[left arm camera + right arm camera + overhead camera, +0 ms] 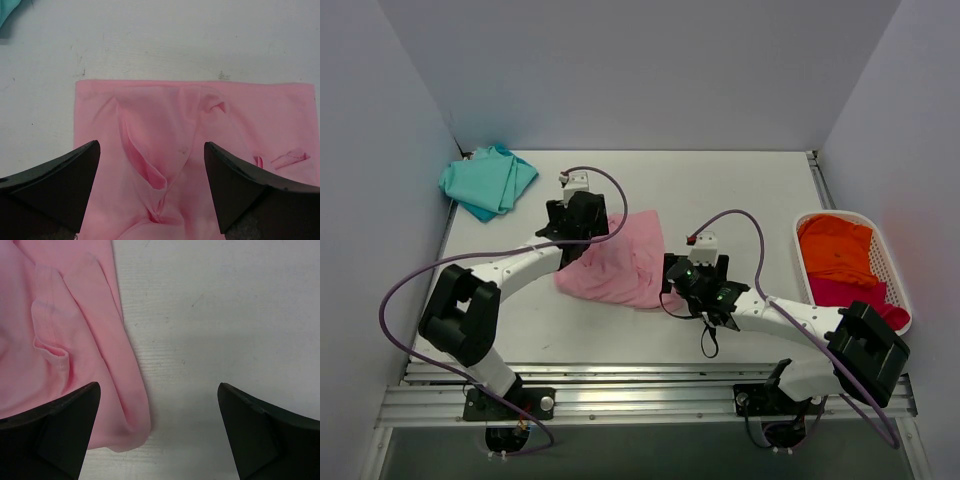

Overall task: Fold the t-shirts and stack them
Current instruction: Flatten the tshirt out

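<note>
The left gripper (pixel 151 146) has its two fingers (pixel 55 187) spread wide, with nothing pinched. Between and ahead of them lies the one light pink t-shirt (pixel 210 112). It is partly flat and partly rumpled. A raised fold runs down the middle of the gap and gathers to a pucker close to the palm. A small folded flap shows beside the finger at the right of that wrist view. Whether the fingertips touch the cloth cannot be told. Beyond the shirt's far straight edge is bare white table (pixel 150 45). A sliver of a teal t-shirt (pixel 6 15) sits in the far corner, past the finger at the left of the view.

The right gripper (pixel 159 386) likewise has its two fingers (pixel 55 430) parted and holds nothing. The light pink t-shirt's edge, with a rounded corner, comes into the gap from the finger at the left of its view. The rest of the gap, and everything ahead of the other finger, is table.

From above, the light pink t-shirt lies between the two grippers, the left over its far left part and the right at its near right edge. There are five t-shirts in all:
- one pink;
- two teal, a light one stacked on a darker one, well beyond the left gripper at the table's far left corner;
- one orange t-shirt (pixel 835 248);
- one magenta t-shirt (pixel 850 293).

The orange and magenta ones lie together in the single white basket (pixel 835 214), well out to the side of the right gripper.
</note>
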Robot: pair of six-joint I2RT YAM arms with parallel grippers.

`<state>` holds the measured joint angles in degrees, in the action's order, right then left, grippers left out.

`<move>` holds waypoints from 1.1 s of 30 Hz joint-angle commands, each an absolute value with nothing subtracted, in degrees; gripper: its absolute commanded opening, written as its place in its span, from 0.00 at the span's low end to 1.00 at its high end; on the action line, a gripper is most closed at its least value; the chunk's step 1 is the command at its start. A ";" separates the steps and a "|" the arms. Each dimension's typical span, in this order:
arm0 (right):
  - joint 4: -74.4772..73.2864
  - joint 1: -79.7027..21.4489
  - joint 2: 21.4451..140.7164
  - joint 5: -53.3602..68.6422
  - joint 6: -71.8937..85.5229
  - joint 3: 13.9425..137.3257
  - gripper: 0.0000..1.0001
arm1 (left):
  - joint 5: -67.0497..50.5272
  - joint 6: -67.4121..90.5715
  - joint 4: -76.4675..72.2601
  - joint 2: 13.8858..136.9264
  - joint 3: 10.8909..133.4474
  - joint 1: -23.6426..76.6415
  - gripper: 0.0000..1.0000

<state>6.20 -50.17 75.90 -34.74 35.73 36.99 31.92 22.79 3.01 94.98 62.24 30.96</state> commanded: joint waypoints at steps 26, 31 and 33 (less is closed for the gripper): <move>6.33 -49.75 75.85 -35.95 35.60 38.58 1.00 | 30.15 39.90 5.71 98.70 57.22 30.76 0.94; 6.24 -49.75 76.38 -36.03 35.60 38.76 1.00 | 30.76 39.99 5.45 99.67 57.66 30.76 1.00; 6.15 -49.83 76.38 -36.38 35.68 38.76 1.00 | 30.76 39.99 5.10 99.58 57.66 30.76 0.91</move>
<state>6.24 -50.17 75.92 -34.44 35.75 37.01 30.72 39.07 6.70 99.55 56.49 30.96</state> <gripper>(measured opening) 0.996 0.939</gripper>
